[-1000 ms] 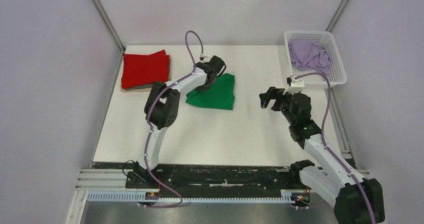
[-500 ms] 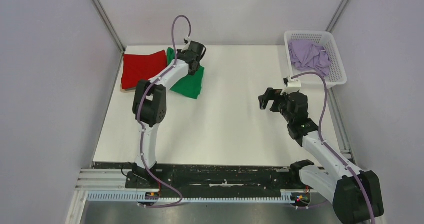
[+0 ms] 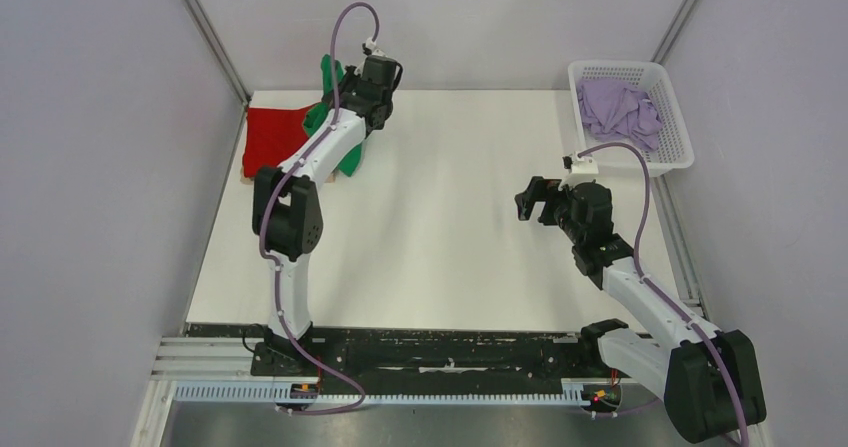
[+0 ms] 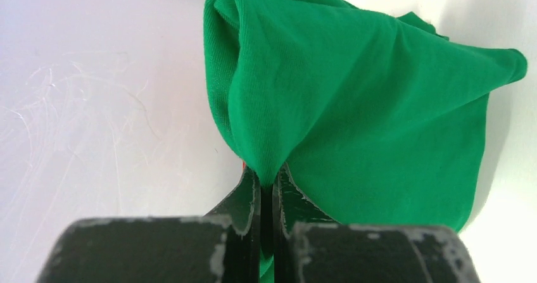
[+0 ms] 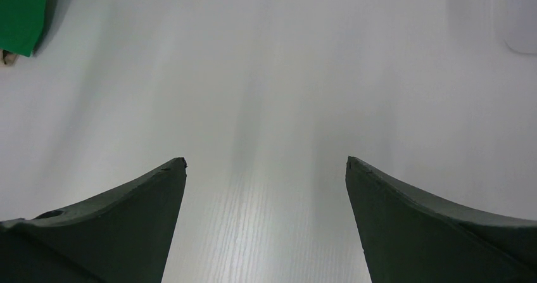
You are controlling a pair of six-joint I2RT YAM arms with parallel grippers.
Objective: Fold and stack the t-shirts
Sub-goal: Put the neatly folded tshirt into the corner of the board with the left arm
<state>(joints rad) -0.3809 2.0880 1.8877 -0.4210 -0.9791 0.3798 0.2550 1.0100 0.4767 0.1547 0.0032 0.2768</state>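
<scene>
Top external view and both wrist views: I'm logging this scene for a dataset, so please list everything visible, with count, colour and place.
Green t-shirt: one, bright green, bunched and hanging from the left gripper at the far left of the table, by the red t-shirt's right edge.
Red t-shirt: one, red, folded flat at the far left corner.
Lilac t-shirt: one, pale lilac, crumpled inside the basket.
Basket: one, white plastic lattice, far right corner.
Table: one, white.
Left gripper: one, black, shut on the green t-shirt.
Right gripper: one, black, open over bare table at the right, holding nothing.
</scene>
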